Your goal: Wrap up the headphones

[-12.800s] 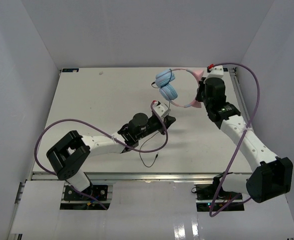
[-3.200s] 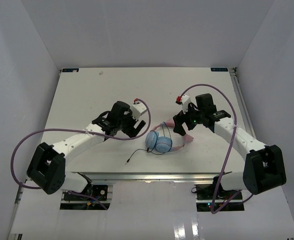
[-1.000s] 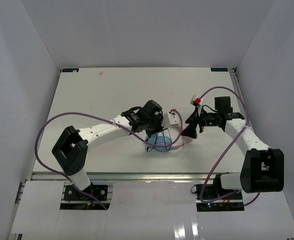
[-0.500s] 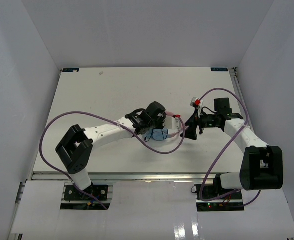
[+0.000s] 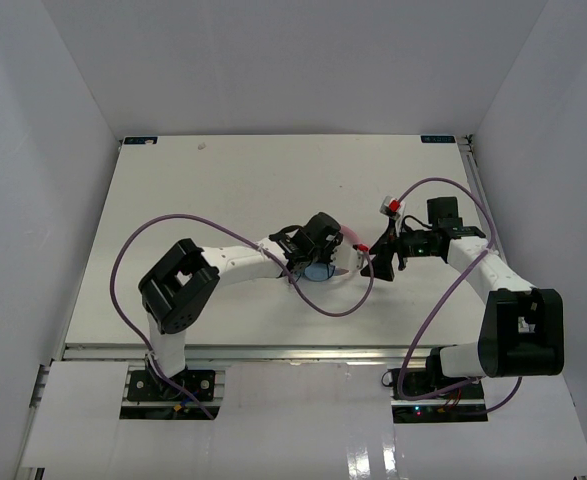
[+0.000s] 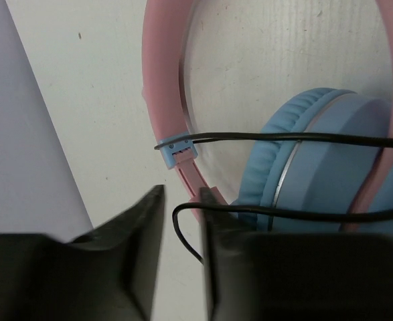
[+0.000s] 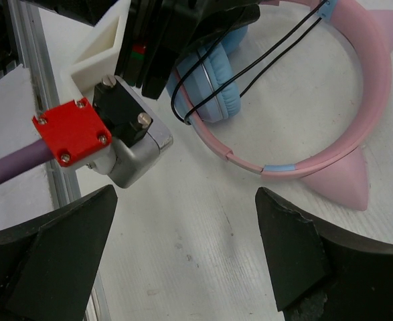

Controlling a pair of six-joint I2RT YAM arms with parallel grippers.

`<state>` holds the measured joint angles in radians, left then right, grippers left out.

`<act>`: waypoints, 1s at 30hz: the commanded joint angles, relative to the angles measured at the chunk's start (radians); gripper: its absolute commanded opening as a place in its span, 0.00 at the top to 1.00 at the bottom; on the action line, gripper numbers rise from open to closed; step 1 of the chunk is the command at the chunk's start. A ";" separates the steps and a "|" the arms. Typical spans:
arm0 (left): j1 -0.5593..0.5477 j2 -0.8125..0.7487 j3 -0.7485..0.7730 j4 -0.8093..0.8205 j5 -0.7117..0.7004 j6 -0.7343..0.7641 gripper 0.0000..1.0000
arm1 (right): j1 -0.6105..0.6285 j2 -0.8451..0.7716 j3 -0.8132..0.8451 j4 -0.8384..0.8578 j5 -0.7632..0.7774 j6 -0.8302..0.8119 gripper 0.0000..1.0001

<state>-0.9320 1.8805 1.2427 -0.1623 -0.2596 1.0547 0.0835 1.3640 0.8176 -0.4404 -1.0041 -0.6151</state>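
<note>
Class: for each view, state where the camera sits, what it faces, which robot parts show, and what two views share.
Top external: above and behind, facing down on the table; left arm, right arm show.
Left wrist: close on pink headband, blue earcup, black cord; left gripper shows.
Right wrist: above the headphones, facing down; right gripper shows.
Shared: both wrist views show headband and earcup.

From above, the left arm (image 5: 243,262) hides most of the headphones (image 5: 320,272) (only a blue earcup and part of the pink headband show).
</note>
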 commanded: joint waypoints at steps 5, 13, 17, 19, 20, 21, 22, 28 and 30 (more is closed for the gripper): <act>-0.001 -0.043 0.044 0.036 -0.004 -0.002 0.38 | -0.009 0.001 -0.002 -0.014 -0.046 -0.019 0.10; 0.006 -0.049 0.090 0.036 -0.041 -0.026 0.31 | -0.021 -0.003 -0.003 -0.016 -0.049 -0.020 0.10; 0.013 -0.050 0.108 0.020 -0.047 -0.038 0.26 | -0.026 -0.002 -0.003 -0.018 -0.054 -0.021 0.10; 0.017 -0.053 0.110 0.014 -0.049 -0.040 0.26 | -0.028 -0.003 -0.003 -0.019 -0.054 -0.021 0.10; 0.018 -0.054 0.111 0.011 -0.051 -0.041 0.26 | -0.029 -0.003 -0.003 -0.019 -0.054 -0.021 0.10; 0.020 -0.055 0.112 0.008 -0.053 -0.041 0.25 | -0.030 -0.002 -0.002 -0.018 -0.054 -0.021 0.10; 0.024 -0.055 0.112 0.005 -0.053 -0.042 0.25 | -0.030 -0.002 -0.003 -0.019 -0.054 -0.021 0.10; 0.039 -0.059 0.134 -0.012 -0.067 -0.047 0.25 | -0.033 0.001 -0.002 -0.022 -0.056 -0.021 0.10; 0.044 -0.061 0.143 -0.016 -0.070 -0.047 0.25 | -0.033 0.000 -0.003 -0.024 -0.059 -0.023 0.10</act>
<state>-0.9023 1.8832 1.3309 -0.1655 -0.3096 1.0191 0.0582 1.3640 0.8146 -0.4477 -1.0260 -0.6186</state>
